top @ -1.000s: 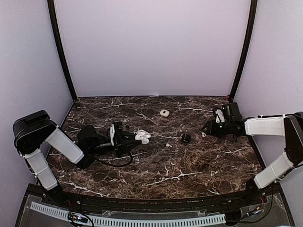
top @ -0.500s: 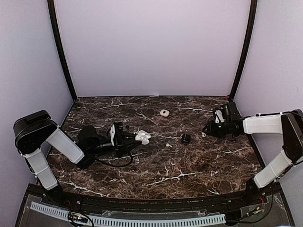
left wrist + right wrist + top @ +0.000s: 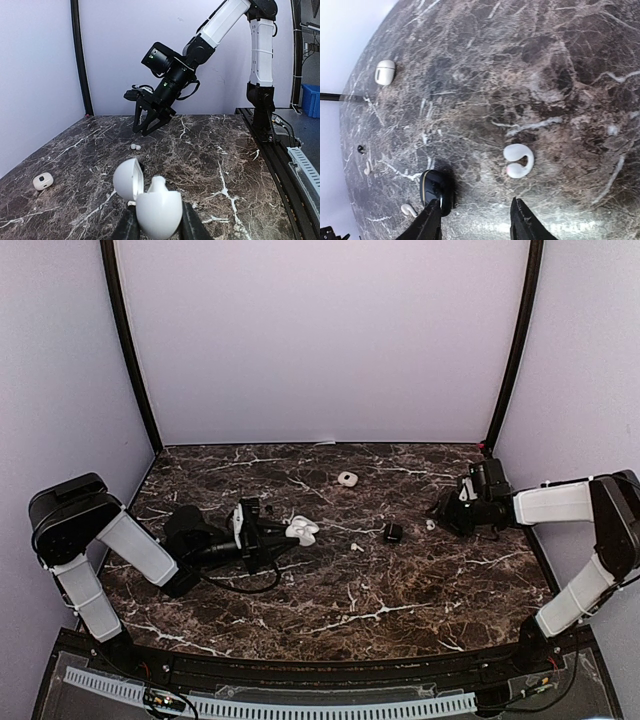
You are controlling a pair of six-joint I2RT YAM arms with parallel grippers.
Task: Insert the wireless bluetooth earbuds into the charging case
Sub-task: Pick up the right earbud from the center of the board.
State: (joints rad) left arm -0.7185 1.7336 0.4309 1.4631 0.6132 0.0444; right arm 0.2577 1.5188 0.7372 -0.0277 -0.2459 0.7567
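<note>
With the open charging case [image 3: 157,210] pinched in the left jaws, pick-up is judged in hand: the spread right jaws must be lowered around the white earbud [image 3: 519,161] on the tabletop [image 3: 545,60].

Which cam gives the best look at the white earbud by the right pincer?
Right wrist: the white earbud lies unobstructed, its curved shape clear. Top external and left wrist show it only as a small white speck.
</note>
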